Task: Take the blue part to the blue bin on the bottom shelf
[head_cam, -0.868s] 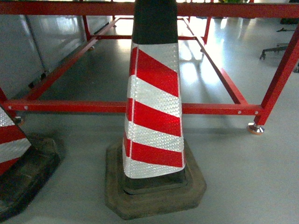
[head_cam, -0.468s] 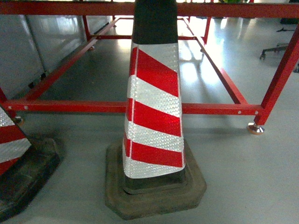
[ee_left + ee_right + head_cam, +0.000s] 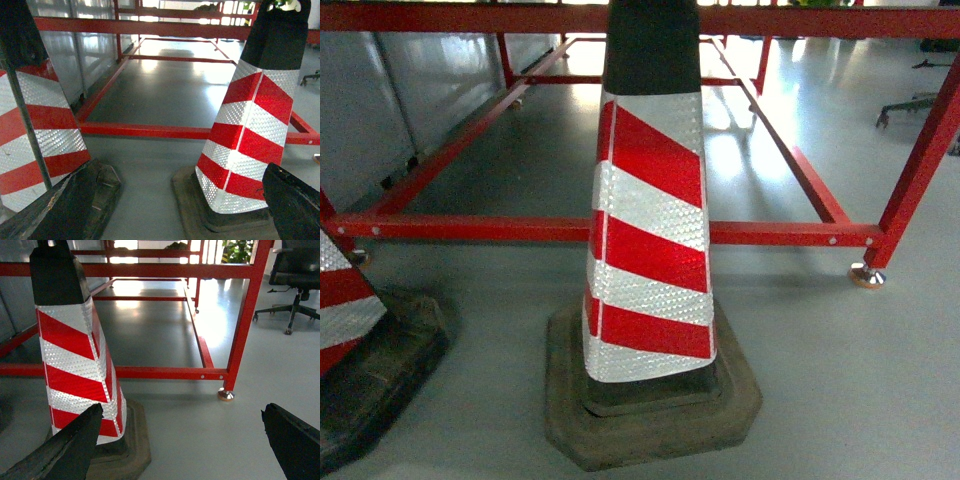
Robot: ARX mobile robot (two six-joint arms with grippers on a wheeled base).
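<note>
A red-and-white striped traffic cone (image 3: 650, 230) is standing on the grey floor (image 3: 850, 380) before a red metal frame (image 3: 770, 233), with a second cone (image 3: 30, 135) sitting to its left. Both the left end effector (image 3: 170, 210) and right end effector (image 3: 182, 445) are holding their dark fingers (image 3: 295, 440) spread wide, gripping nothing. No blue part, blue bin or bottom shelf is showing in any view.
</note>
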